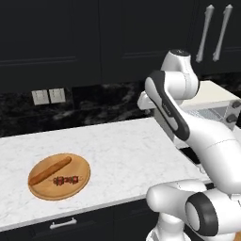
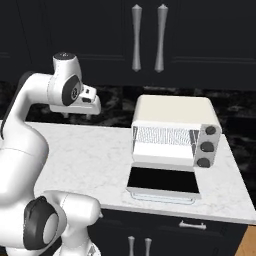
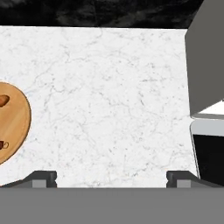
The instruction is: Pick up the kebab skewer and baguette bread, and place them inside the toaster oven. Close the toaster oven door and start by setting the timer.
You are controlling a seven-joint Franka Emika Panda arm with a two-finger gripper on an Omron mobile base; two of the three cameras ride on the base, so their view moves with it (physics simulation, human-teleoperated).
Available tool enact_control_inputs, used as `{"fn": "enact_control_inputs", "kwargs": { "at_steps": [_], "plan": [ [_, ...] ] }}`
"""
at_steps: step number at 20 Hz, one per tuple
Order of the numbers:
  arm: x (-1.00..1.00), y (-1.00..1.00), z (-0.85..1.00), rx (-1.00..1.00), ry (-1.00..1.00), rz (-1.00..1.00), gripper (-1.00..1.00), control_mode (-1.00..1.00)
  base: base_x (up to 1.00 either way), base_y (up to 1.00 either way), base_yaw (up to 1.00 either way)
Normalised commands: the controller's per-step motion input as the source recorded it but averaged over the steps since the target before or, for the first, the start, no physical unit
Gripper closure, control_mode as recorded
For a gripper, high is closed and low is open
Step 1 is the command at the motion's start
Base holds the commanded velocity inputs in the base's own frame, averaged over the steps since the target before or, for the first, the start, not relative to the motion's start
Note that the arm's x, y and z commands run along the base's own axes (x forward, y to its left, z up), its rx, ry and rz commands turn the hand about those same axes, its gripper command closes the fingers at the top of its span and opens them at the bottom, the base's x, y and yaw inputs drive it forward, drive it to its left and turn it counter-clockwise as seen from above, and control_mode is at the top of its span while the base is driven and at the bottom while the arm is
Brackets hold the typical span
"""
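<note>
I look down from the hand camera and my gripper has its two dark finger tips far apart. It is wide open and holds nothing. It hangs high over the bare white marble counter, between the food and the oven.

The slim long orange-brown baguette bread lies flat on a round wooden board near the front left of the counter. I think the board is there to keep the food together and easy to reach. The bread's long side runs slantwise: one end points down toward the front left, the other up toward the back right. The short kebab skewer with its small red, brown and green chunks lies just beside the bread, on the side nearer me. Its stick runs nearly straight from left to right.

The boxy cream-white toaster oven sits well apart from the board, on the right side of the counter. Its dark glass toaster oven door is folded down flat in front, so the wire rack inside is open to me. That makes sense, because the food has to go in first.

Nothing is picked up yet. I judge I must reach left to the board next.
</note>
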Motion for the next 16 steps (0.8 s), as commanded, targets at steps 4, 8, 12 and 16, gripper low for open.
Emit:
{"fn": "enact_control_inputs", "kwargs": {
  "at_steps": [4,8,12,16],
  "plan": [
    [0.00,0.00,0.00,0.00,0.00,0.00,-1.00,1.00,0.33,0.00,0.07],
    [0.00,0.00,0.00,0.00,0.00,0.00,-1.00,1.00,0.18,-0.03,0.23],
    [0.00,0.00,0.00,0.00,0.00,0.00,-1.00,1.00,0.21,0.00,0.17],
    [0.00,0.00,0.00,0.00,0.00,0.00,-1.00,1.00,0.06,0.00,0.00]
  ]
}}
